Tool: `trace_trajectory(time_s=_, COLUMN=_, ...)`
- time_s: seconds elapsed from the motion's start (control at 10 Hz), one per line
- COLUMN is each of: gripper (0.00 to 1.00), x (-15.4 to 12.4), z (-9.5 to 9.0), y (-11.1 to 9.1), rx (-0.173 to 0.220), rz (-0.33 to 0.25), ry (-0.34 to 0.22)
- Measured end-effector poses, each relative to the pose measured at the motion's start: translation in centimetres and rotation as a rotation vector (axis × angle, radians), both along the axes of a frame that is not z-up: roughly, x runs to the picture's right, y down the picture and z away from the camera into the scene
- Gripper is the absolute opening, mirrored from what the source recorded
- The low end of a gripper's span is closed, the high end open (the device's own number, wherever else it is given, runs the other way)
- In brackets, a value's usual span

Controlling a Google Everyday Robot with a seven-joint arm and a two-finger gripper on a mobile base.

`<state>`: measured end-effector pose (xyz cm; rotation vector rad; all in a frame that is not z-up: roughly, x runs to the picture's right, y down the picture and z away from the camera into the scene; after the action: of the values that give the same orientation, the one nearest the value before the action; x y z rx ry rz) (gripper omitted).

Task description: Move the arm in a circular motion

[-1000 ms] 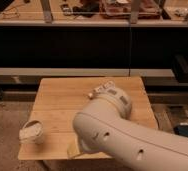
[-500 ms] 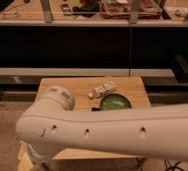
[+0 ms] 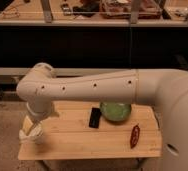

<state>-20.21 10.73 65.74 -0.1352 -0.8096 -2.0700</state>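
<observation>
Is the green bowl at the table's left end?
No: the green bowl sits right of centre, while the gripper hangs over the left end.

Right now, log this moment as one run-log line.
arm: spans view, elbow left | claw: at left end of table | green bowl, black object, red object: on table, right of claw

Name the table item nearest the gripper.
The white cup at the table's left end, just below the gripper; the green bowl, black slab and red item lie farther right.
</observation>
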Motion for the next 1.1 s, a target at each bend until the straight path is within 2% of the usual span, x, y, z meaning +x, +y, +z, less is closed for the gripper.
trace_trajectory(time_s=0.1, gripper=0.80, x=2.0, z=3.1, y=-2.1, rx=0.023, rz=0.014, ry=0.056)
trace_trajectory(time_s=0.2, gripper=0.80, x=5.2, z=6.3, y=-4.8, rx=0.049, rz=0.044, ry=0.126)
trace_trajectory(time_s=0.3, gripper=0.80, x=9.0, z=8.6, y=-7.3, rx=0.071, rz=0.086, ry=0.189)
trace_trajectory(time_s=0.4, gripper=0.80, x=13.7, z=10.1, y=-9.8, rx=0.090, rz=0.149, ry=0.251)
trace_trajectory(time_s=0.5, gripper=0.80, x=17.4, z=10.5, y=-11.3, rx=0.101, rz=0.203, ry=0.293)
trace_trajectory(time_s=0.6, gripper=0.80, x=24.5, z=10.0, y=-13.2, rx=0.102, rz=0.336, ry=0.359)
trace_trajectory(time_s=0.8, gripper=0.80, x=32.2, z=9.1, y=-13.6, rx=0.085, rz=0.469, ry=0.437)
trace_trajectory(time_s=0.9, gripper=0.80, x=37.4, z=8.1, y=-12.0, rx=0.047, rz=0.533, ry=0.509)
trace_trajectory(time_s=1.0, gripper=0.80, x=43.1, z=6.4, y=-8.5, rx=-0.021, rz=0.585, ry=0.602)
trace_trajectory(time_s=1.1, gripper=0.80, x=45.0, z=5.2, y=-6.2, rx=-0.058, rz=0.599, ry=0.638)
